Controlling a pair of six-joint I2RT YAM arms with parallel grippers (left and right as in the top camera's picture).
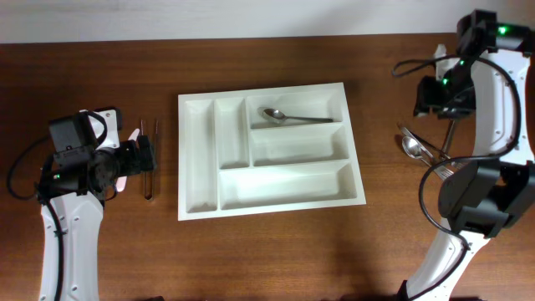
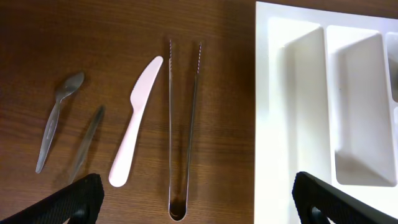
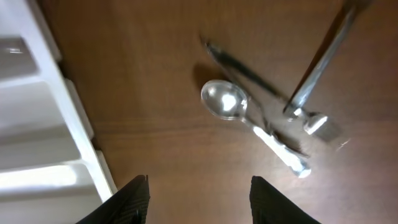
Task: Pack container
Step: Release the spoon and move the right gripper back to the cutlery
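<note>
Right wrist: right gripper (image 3: 199, 200) parted, empty, over spoon (image 3: 225, 101) on bench (image 3: 155, 81), beside container (image 1: 201, 159) at mid-bench. Blurry; other cutlery (image 3: 317, 68) probably overlaps it. Pinch handle (image 3: 277, 146) crosswise. Left gripper (image 2: 193, 202) spread wide.

Left wrist camera: the left claw (image 2: 196, 199) shows only two dark fingertips (image 2: 74, 202), clipped by the bottom edge, and the container (image 2: 273, 124) runs off past the right edge. Between the spoon (image 2: 57, 118) and the pale knife (image 2: 134, 124) lies a smeared grey utensil (image 2: 87, 144), can't tell what kind. From overhead, the left arm (image 1: 71, 159) covers most of that cutlery; just the tongs (image 1: 149, 134) and a sliver of knife peek out. Far right on the tabletop (image 1: 393, 242), the right arm (image 1: 493, 109) hides part of a cutlery pile (image 1: 411, 146). Right wrist camera is blurred throughout, and one metal handle (image 3: 323, 56) exits the top edge.
</note>
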